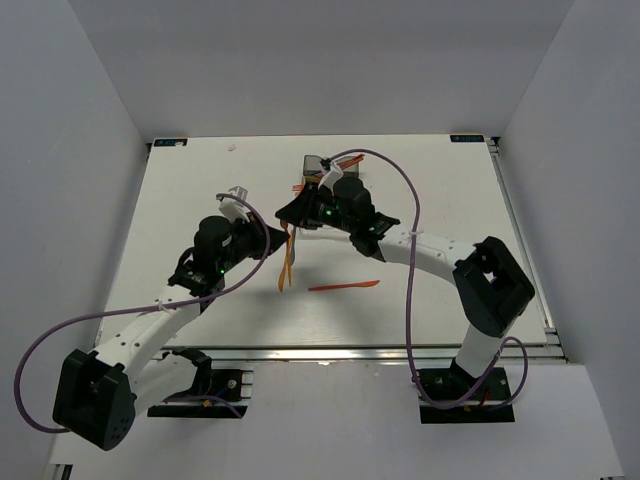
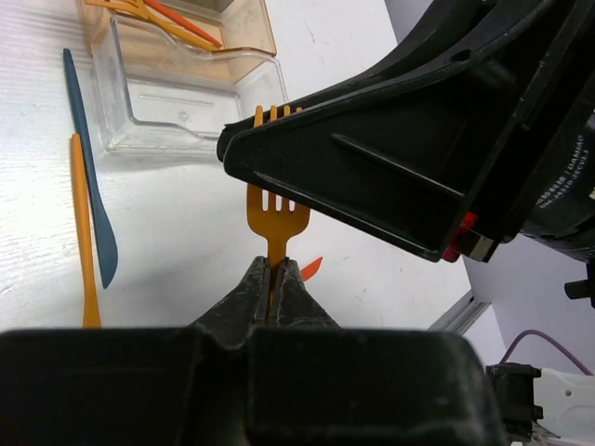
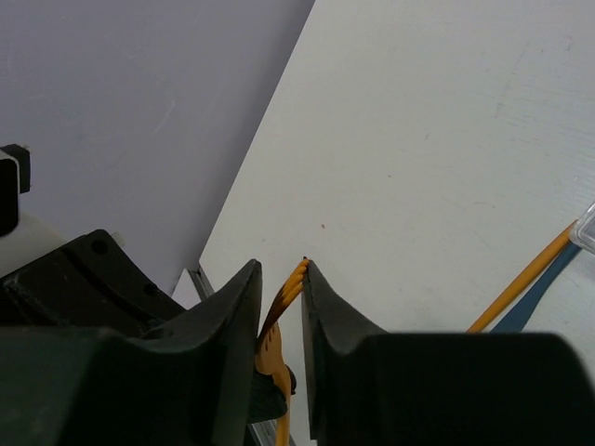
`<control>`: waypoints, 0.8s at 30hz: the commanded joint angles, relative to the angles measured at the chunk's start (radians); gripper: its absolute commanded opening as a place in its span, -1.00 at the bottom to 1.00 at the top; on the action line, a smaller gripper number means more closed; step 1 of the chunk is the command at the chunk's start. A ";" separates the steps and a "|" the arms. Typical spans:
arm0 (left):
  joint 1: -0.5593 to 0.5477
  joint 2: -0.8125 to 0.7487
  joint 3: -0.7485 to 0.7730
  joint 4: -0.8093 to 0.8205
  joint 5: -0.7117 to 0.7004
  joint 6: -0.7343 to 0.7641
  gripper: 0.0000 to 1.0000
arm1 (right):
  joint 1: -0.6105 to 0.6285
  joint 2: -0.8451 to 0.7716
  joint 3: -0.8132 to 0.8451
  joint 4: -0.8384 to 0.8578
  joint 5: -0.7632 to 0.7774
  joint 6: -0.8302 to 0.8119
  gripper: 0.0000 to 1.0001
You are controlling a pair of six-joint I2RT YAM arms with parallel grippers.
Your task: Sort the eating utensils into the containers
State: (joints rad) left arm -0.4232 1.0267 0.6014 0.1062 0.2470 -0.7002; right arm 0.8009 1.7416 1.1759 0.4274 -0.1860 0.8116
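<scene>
My left gripper (image 2: 277,266) is shut on the handle of an orange fork (image 2: 276,218) and holds it above the table, tines up. My right gripper (image 3: 281,279) has its jaws apart around the fork's tines (image 3: 294,284), which touch the right-hand finger. In the top view both grippers, left (image 1: 274,238) and right (image 1: 296,214), meet near the table's middle. The clear bin (image 2: 186,102) stands empty beside the amber bin (image 2: 244,28), which holds orange and red utensils. The bins (image 1: 317,168) are partly hidden by the right arm.
A dark blue knife (image 2: 90,177) and an orange stick (image 2: 84,232) lie side by side left of the bins; both also show in the right wrist view (image 3: 525,279). A red knife (image 1: 345,286) lies nearer the front. White walls enclose the table.
</scene>
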 commanded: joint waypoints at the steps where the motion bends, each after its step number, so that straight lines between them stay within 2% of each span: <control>1: -0.005 -0.002 0.041 0.013 -0.017 0.028 -1.00 | 0.007 -0.008 0.025 0.024 -0.015 0.020 -0.53; 2: -0.005 0.007 0.044 0.018 -0.017 0.028 -1.00 | 0.007 -0.011 0.021 0.024 -0.012 0.015 -0.64; 3: -0.005 0.012 0.055 0.015 -0.023 0.030 -1.00 | 0.007 -0.011 0.019 0.024 -0.018 0.011 -0.92; 5: -0.005 0.019 0.066 0.004 -0.029 0.041 -0.75 | 0.004 -0.011 0.027 0.005 -0.020 0.001 -1.00; 7: -0.005 0.021 0.080 -0.002 -0.037 0.048 -0.27 | -0.005 -0.008 0.044 -0.001 -0.042 -0.018 -1.00; 8: -0.005 0.021 0.086 -0.016 -0.044 0.047 0.27 | -0.023 0.002 0.053 -0.003 -0.058 -0.028 -1.00; 9: -0.005 0.013 0.098 -0.028 -0.052 0.045 0.47 | -0.038 0.010 0.071 -0.003 -0.096 -0.046 -1.00; 11: -0.005 0.003 0.115 -0.081 -0.066 0.057 0.72 | -0.102 0.042 0.102 -0.001 -0.156 -0.069 -1.00; 12: -0.005 -0.017 0.124 -0.101 -0.071 0.064 0.80 | -0.129 0.064 0.135 -0.013 -0.243 -0.112 -1.00; 14: -0.005 -0.045 0.155 -0.213 -0.090 0.093 0.90 | -0.192 0.152 0.310 -0.091 -0.337 -0.191 -1.00; 15: -0.005 -0.062 0.164 -0.247 -0.100 0.125 0.91 | -0.207 0.194 0.394 -0.218 -0.434 -0.322 -1.00; 16: -0.003 -0.094 0.185 -0.320 -0.118 0.146 0.93 | -0.225 0.282 0.579 -0.290 -0.479 -0.403 -1.00; 18: -0.003 -0.126 0.202 -0.385 -0.127 0.188 0.96 | -0.238 0.382 0.788 -0.477 -0.556 -0.573 -1.00; 19: -0.003 -0.154 0.210 -0.416 -0.127 0.236 0.96 | -0.246 0.433 0.891 -0.642 -0.570 -0.715 -1.00; 20: -0.003 -0.169 0.215 -0.460 -0.126 0.255 0.96 | -0.267 0.523 1.051 -0.691 -0.587 -0.757 -1.00; 21: -0.003 -0.184 0.216 -0.479 -0.127 0.275 0.96 | -0.282 0.564 1.112 -0.723 -0.640 -0.787 -1.00; 24: -0.003 -0.247 0.190 -0.516 -0.127 0.349 0.96 | -0.350 0.615 1.138 -0.655 -0.769 -0.805 -1.00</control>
State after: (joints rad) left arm -0.4274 0.8249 0.7860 -0.2951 0.1371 -0.4564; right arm 0.4919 2.3241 2.2711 -0.1059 -0.7471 0.1726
